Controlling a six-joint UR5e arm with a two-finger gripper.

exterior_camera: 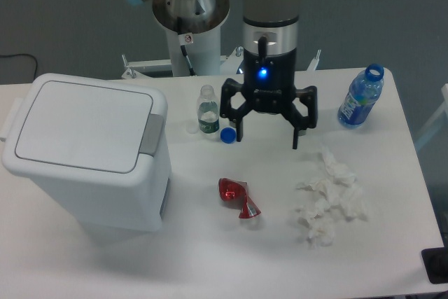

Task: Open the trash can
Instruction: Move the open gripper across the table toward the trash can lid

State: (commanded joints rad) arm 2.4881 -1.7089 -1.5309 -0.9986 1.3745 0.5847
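Jaws spread wide, nothing between them; gripper (268,141) pointing down over the middle of the white table (210,257), black fingers (236,118) splayed left and right, a blue light lit on the wrist housing just above; held clear of every object, as far as can be judged from this angle. Just left of the left finger — a small blue bottle cap (227,134) lying loose on the tabletop; beside that, a small clear bottle (207,110) standing upright, uncapped, green-and-white label around its body. Below the gripper toward the near edge, a crumpled red wrapper (238,198) lying flat. To the right and lower, a loose heap of crumpled white tissue (327,197) spread over the surface. Farther right near the table's back corner, a blue-tinted plastic bottle (360,97) upright, closed with a blue cap. Trash can (87,152) at the far left of the table, well apart from the gripper — large, white, rectangular; flat lid closed and lying flush; grey push tab (151,134) on the lid edge facing the middle of the table, untouched. Behind the table, the arm's pedestal base (190,40) rising from the floor, grey-blue joints above it running out of view at the top.
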